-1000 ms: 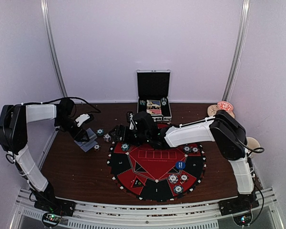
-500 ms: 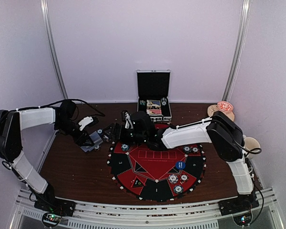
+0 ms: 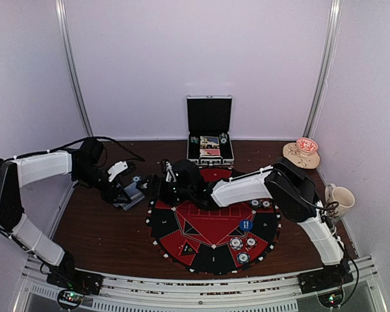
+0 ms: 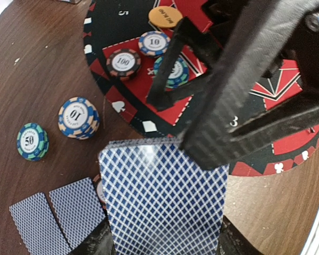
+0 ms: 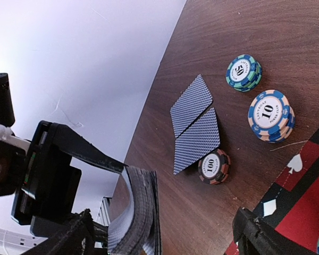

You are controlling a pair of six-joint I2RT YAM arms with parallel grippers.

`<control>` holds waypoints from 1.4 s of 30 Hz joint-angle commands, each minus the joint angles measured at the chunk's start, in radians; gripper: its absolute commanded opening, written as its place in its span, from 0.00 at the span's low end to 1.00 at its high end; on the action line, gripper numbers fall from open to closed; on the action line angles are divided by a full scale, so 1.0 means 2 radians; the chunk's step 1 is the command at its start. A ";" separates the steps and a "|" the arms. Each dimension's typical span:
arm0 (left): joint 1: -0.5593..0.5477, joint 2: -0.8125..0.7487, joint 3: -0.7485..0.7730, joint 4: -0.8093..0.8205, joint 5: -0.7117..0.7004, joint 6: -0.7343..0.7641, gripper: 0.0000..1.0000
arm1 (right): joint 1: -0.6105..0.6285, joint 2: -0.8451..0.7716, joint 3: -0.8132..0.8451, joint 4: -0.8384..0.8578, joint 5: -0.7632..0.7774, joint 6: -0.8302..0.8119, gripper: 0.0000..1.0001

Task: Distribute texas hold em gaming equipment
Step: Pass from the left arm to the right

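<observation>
Left end effector: the left end effector (image 4: 162,241) is clamped on a deck of blue diamond-backed playing cards (image 4: 165,196), with a finger on each long side. It holds the deck above the table, by the mat's left rim.
Right end effector: the right end effector (image 5: 162,228) stands wide open with nothing in it. Its black fingers reach over the deck's far end; whether they touch the top card I cannot tell.
Dealt so far: two face-down cards (image 5: 194,122) lie side by side on the dark brown wooden table (image 3: 97,227), with a dark-edged "100" chip (image 5: 212,166) at their corner. A teal-edged "50" chip stack (image 5: 243,73) and a blue-and-peach "10" chip stack (image 5: 271,114) sit near them.
How the cards handle: thin, light, slick-backed and bendy — the deck bows in the right wrist view. One card should slide off readily, though a second may come with it.
Where to hold: pinch the top card's free short end and draw it along the deck rather than straight up.
How the chips handle: stiff and dense. Loose stacks could topple, so take them by the rim.
Surface: the round red-and-black felt mat (image 3: 211,224) likely grips better than the bare wood, where flat cards would be hard to lift.
Room: pale lilac walls close in on three sides, and an open aluminium case (image 3: 210,133) stands at the table's back edge.
</observation>
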 commanded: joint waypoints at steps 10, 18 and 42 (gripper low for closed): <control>-0.020 -0.018 -0.023 0.001 0.031 0.015 0.58 | 0.010 0.043 0.054 0.017 -0.056 0.026 0.77; -0.026 -0.025 -0.033 0.001 0.033 0.022 0.58 | 0.010 0.049 0.057 0.019 -0.065 0.031 0.60; -0.027 -0.031 -0.039 0.010 0.038 0.019 0.98 | 0.011 0.011 0.031 0.010 -0.071 0.016 0.00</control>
